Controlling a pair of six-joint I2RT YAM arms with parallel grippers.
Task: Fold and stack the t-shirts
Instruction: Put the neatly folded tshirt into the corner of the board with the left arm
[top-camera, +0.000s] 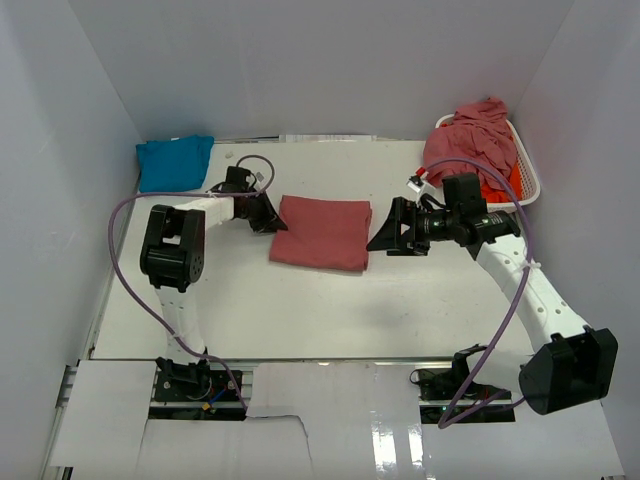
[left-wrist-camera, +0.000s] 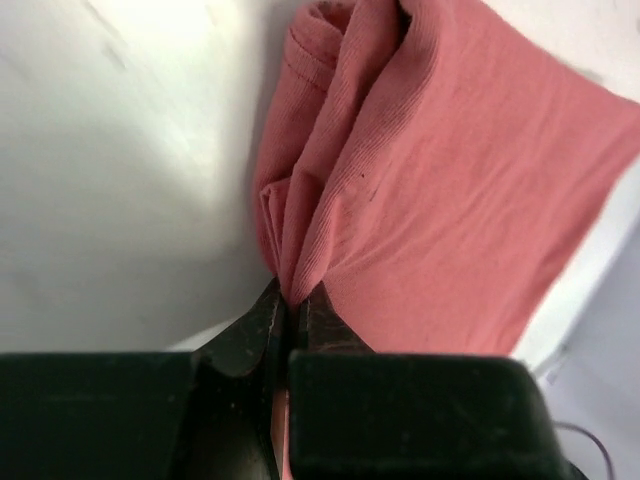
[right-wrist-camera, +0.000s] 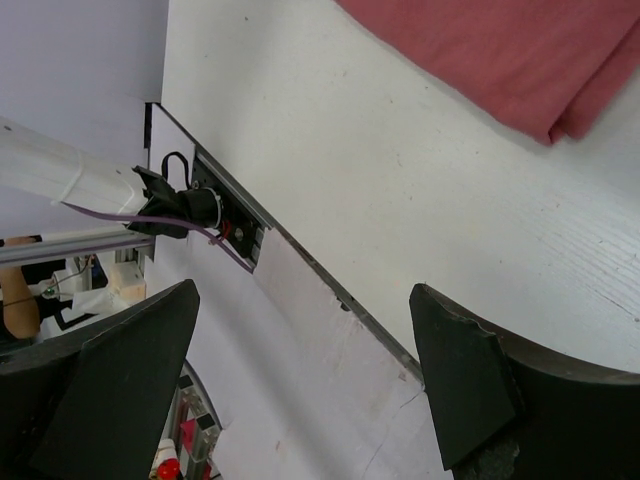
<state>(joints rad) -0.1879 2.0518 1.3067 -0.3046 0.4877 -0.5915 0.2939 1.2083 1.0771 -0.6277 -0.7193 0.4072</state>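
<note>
From above, a folded rose-red t-shirt (top-camera: 322, 232) lies flat near the middle of the table (top-camera: 300, 310), with the left gripper (top-camera: 268, 215) at its left edge and the right gripper (top-camera: 392, 232) just off its right edge. This high view alone takes in the other garments: a turquoise t-shirt (top-camera: 175, 162) lies in the far left corner, and a heap of rose-red shirts (top-camera: 472, 140) spills over the white basket (top-camera: 527, 180) at the far right, with an orange shirt (top-camera: 500, 185) showing beneath the heap. From there the left jaws are too small and dark to read. The left wrist camera settles that: its fingers (left-wrist-camera: 255, 335) are pinched nearly together on a bunched, ribbed fold at the shirt's edge, and the cloth fans out beyond them across the white surface. The right wrist camera shows what the overhead picture only hints at. Its two fingers (right-wrist-camera: 130, 370) stand wide apart with nothing between them, hanging over bare table. Only a corner of the folded shirt shows at the upper right of that view, apart from both fingers.
</note>
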